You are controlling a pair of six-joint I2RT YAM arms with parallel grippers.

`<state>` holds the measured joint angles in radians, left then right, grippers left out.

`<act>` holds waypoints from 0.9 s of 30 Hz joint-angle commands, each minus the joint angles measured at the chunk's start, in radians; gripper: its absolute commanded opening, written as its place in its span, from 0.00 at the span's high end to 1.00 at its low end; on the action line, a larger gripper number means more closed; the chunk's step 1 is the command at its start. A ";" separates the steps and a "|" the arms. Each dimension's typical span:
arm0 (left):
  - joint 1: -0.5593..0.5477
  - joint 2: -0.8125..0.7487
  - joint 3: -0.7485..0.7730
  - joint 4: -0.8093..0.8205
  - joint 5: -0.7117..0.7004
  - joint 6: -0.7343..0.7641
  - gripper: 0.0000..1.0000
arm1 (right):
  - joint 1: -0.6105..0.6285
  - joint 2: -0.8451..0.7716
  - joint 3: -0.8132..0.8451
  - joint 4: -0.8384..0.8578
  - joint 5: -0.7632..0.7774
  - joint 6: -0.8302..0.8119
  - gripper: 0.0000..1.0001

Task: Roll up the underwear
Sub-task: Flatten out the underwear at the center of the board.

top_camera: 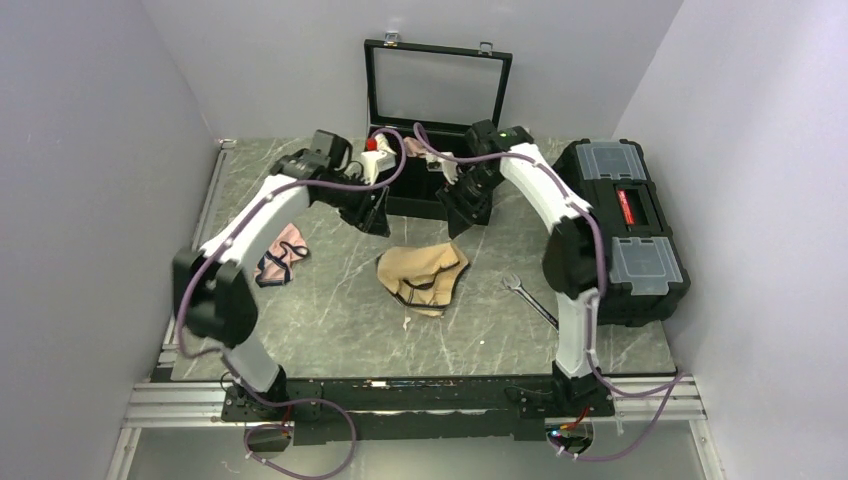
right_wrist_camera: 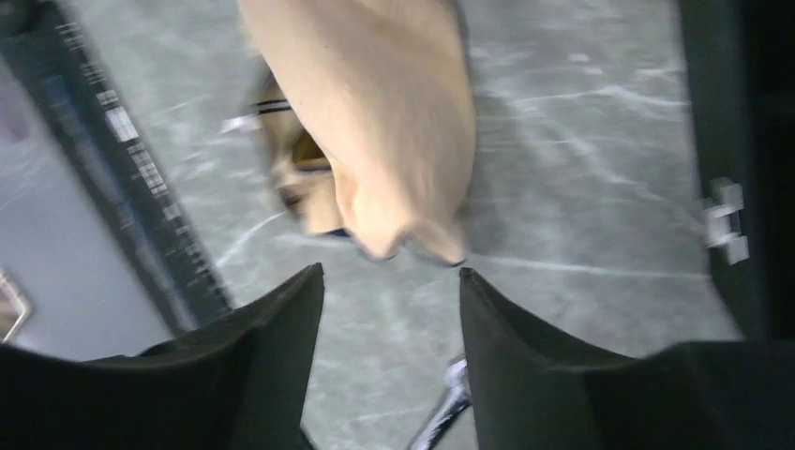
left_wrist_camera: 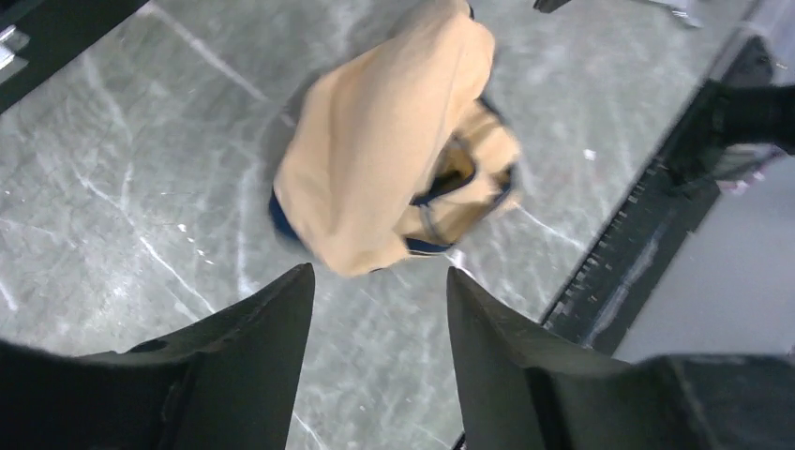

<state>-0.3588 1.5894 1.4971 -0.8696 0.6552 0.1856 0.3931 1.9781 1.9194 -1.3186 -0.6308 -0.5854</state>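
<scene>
The left gripper (left_wrist_camera: 380,272) and right gripper (right_wrist_camera: 389,270) both stand parted, with nothing between the fingers. Just beyond their tips the underwear (top_camera: 422,272) lies loosely folded on the table at the centre of the top view. It looks only partly rolled, so the next move probably calls for pinching one edge and turning it over. The open case (top_camera: 437,80) at upper centre holds small items, hard to make out. The toolbox (top_camera: 620,225) at right is shut.

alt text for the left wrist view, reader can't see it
Tan underwear with navy edging lies crumpled on the grey marbled table, just beyond the open, empty left gripper. A black rail edges the table at right.
</scene>
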 commanded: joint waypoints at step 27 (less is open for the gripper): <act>0.404 -0.232 -0.305 0.229 -0.021 -0.007 0.13 | 0.253 -0.115 -0.550 0.379 -0.098 -0.075 0.29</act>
<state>-0.0071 1.4269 1.2041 -0.6552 0.5903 0.1474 0.6315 1.8389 1.3811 -1.0153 -0.7586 -0.6296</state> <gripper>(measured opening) 0.868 0.710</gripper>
